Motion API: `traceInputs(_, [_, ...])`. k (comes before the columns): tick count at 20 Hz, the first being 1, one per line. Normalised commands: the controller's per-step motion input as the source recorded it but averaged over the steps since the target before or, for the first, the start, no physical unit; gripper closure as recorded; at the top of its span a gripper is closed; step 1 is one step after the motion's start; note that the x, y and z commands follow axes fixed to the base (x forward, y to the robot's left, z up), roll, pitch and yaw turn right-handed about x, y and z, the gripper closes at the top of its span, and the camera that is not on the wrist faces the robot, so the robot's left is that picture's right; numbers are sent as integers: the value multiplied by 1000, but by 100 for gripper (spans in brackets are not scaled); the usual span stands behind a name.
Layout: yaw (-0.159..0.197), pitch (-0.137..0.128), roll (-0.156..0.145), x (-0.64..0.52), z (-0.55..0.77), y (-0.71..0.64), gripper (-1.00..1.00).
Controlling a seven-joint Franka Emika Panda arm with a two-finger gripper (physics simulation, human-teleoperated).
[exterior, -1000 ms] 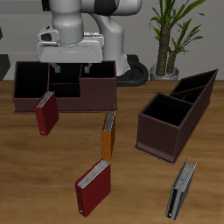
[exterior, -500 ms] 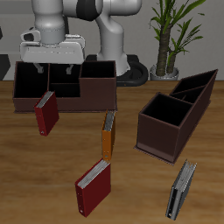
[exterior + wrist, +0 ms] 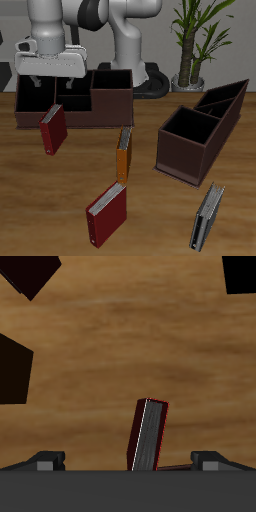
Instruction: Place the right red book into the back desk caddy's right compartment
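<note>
The right red book (image 3: 52,130) stands upright on the table just in front of the back desk caddy (image 3: 30,112); it also shows in the wrist view (image 3: 148,434), slightly tilted. My gripper (image 3: 48,90) hangs open and empty above the book and over the caddy's end farthest from the right compartment. In the wrist view the gripper (image 3: 128,460) has its fingertips (image 3: 45,459) wide apart, with the book between and below them. The right compartment (image 3: 113,97) is the larger, taller-walled end section and holds nothing.
An orange book (image 3: 123,153) stands near the table's middle. A second red book (image 3: 107,213) and a dark grey book (image 3: 207,217) are nearer the front edge. A second brown caddy (image 3: 203,125) sits at an angle. A potted plant (image 3: 195,40) stands behind.
My gripper has moved sideways along the back caddy, from over its middle to above the right red book. The books and caddies have not moved.
</note>
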Motion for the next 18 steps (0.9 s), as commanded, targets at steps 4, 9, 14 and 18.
traceInputs(4, [-20,13,-21,48,-219,-144,-100])
traceInputs(9, [-17,13,-17,53,-220,-124,-100])
traceInputs(14, [-13,16,-21,30,-188,-34,-100])
traceInputs(18, [-11,19,-24,0,-176,-47,-100])
